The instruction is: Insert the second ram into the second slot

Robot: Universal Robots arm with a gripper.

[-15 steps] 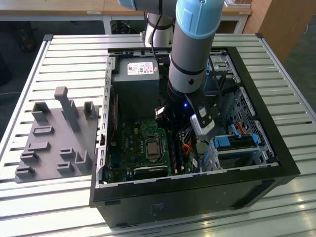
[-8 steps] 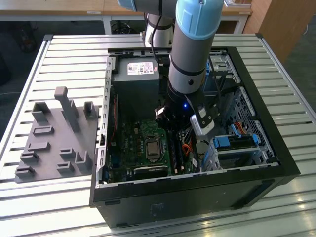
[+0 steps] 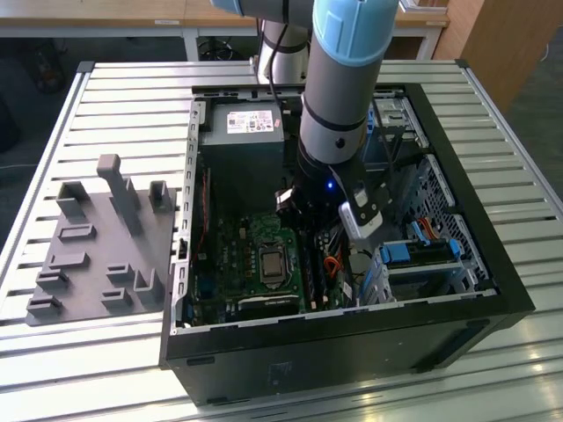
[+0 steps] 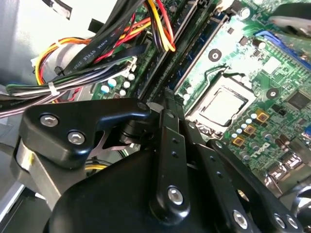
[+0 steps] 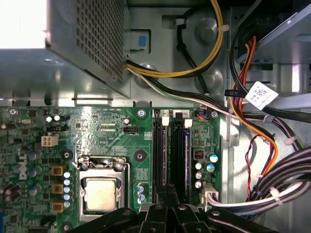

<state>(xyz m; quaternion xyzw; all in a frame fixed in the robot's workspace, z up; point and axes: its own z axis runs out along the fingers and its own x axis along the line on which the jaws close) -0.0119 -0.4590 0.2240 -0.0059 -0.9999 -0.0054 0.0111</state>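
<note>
Inside the open computer case [image 3: 493, 290], claw [image 5: 167, 206] hangs low over the motherboard's [image 5: 112, 136] memory slots [image 5: 158, 150], its state unclear. Second ram [image 5: 186, 155] stands in a slot just right of the CPU socket [image 5: 101, 191].

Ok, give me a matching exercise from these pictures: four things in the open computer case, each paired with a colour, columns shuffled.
Things:
1. processor socket cover
2. motherboard
3. power supply box
4. gripper linkage

Colours:
A. black
B. green
C. pale metallic, square
D. grey, with a white label on top

Pairs: 1-C, 2-B, 3-D, 4-A
</note>
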